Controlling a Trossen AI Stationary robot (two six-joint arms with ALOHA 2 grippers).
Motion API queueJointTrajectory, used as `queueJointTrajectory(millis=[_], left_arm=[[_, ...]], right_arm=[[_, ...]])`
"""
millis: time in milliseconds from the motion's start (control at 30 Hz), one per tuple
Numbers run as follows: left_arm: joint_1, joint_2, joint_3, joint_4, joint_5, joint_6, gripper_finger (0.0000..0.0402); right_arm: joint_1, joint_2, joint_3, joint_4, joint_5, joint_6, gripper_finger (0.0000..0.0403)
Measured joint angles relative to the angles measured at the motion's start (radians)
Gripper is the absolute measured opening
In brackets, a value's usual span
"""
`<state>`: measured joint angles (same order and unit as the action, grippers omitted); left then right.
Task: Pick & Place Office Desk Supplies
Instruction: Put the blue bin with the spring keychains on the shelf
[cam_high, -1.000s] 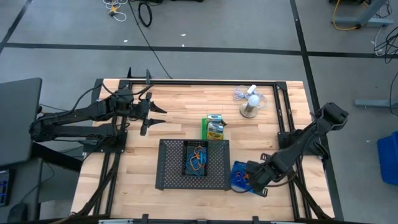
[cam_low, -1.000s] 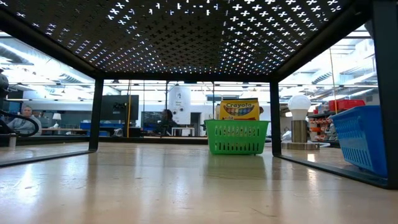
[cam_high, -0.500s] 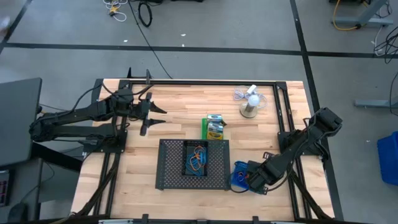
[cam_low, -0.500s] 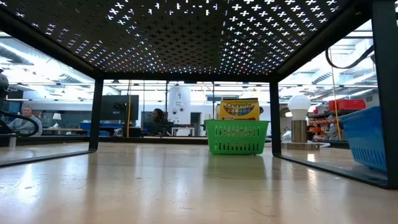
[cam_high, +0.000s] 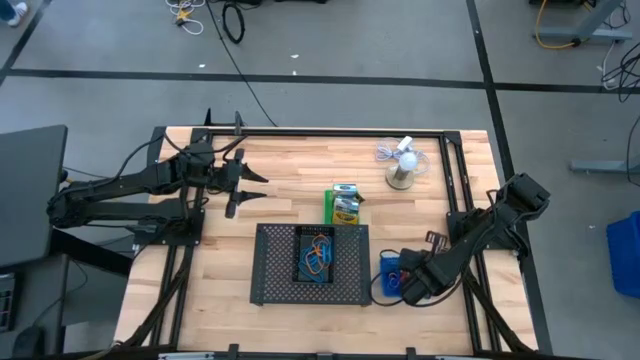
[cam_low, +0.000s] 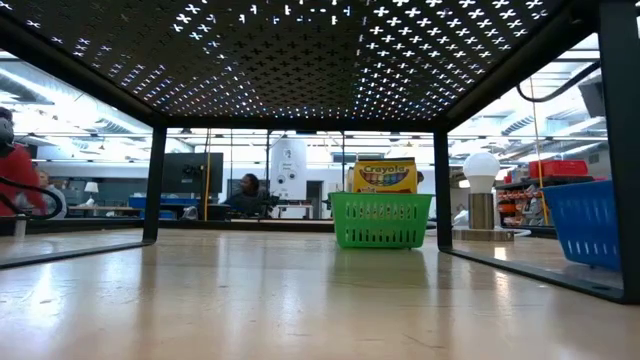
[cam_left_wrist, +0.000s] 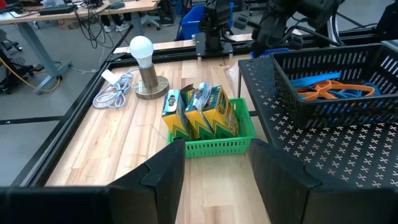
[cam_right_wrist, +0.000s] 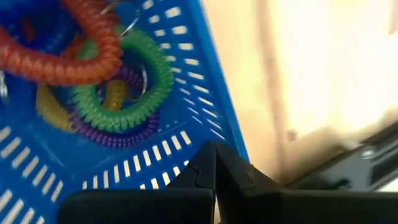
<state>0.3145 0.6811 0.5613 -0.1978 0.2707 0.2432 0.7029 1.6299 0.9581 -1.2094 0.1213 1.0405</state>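
A blue bin (cam_high: 388, 275) holding coloured coil loops (cam_right_wrist: 118, 93) sits near the table's front right, just right of the black mesh tray. My right gripper (cam_high: 402, 284) is shut on it, pointing steeply down. A green bin (cam_high: 344, 205) at mid-table holds a yellow crayon box (cam_low: 384, 176) and green-white small boxes (cam_left_wrist: 199, 115). A small black bin (cam_left_wrist: 329, 87) with orange and blue loops stands on the mesh tray. My left gripper (cam_high: 245, 185) hovers open at the far left with nothing between its fingers (cam_left_wrist: 163, 177). My right gripper has its shut fingers on the blue bin's slotted side wall (cam_right_wrist: 202, 134), close to the rim, coming from above and slanting down. The fingers themselves hide the exact place of contact. In the low view the bin (cam_low: 580, 225) is about level, its bottom at or near the table.
The large black mesh tray (cam_high: 275, 285) stands on legs at the table's front middle. A white bulb lamp on a round base (cam_high: 403, 165) with its coiled cord stands at the far right. A black frame rail (cam_high: 320, 132) borders the table.
My right gripper has tipped more steeply downward and sunk a little, staying shut. The blue bin has levelled out: it shows narrower from above, and in the low view its bottom has come level, at or near the table.
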Motion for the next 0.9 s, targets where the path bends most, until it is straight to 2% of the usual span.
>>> queueJointTrajectory(millis=[433,733,900], left_arm=[[0.000,0.000,0.000,0.000,0.000,0.000,0.0188],[0.000,0.000,0.000,0.000,0.000,-0.005,0.0188],[0.000,0.000,0.000,0.000,0.000,-0.012,0.0188]], right_arm=[[-0.033,0.000,-0.005,-0.045,0.280,-0.001,0.0000],[-0.083,0.001,-0.183,0.157,0.386,0.067,0.0000],[-0.084,0.000,-0.199,0.183,0.429,0.087,0.0000]])
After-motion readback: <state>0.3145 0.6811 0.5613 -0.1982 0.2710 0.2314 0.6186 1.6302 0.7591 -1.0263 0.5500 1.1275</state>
